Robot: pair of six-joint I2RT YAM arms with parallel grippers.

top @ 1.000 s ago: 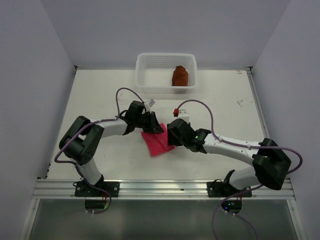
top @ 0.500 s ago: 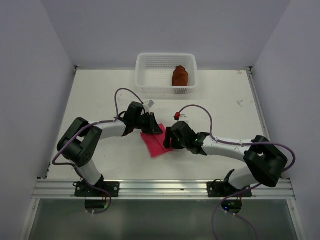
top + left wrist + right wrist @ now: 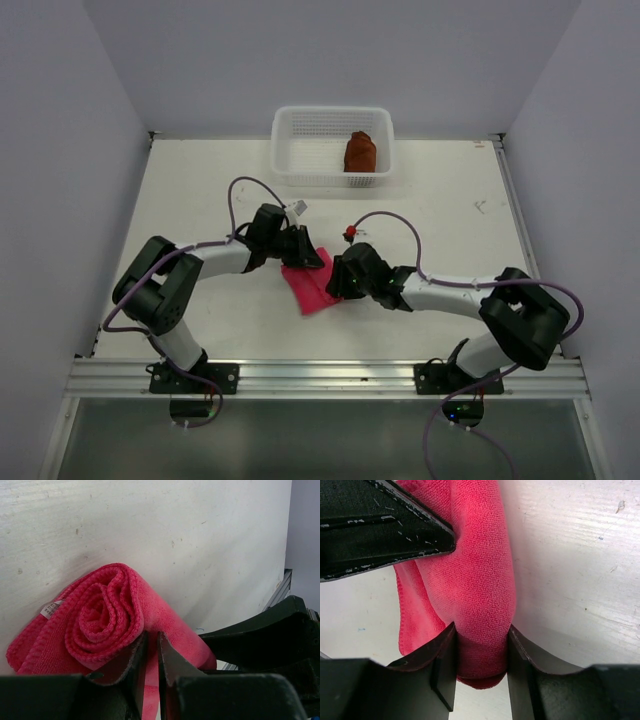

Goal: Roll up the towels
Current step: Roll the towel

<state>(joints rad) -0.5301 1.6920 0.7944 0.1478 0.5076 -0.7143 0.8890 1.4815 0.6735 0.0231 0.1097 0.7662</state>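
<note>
At the far edge of the white worktop sits a white basket; near the middle lies a pink towel, partly rolled; the left gripper pinches a thin fold of it in its jaws; the right gripper squeezes the roll's end between its jaws; a small rolled orange towel lies in the basket.

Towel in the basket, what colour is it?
The basket towel is rusty orange-brown, clearest in the top external view.
</note>
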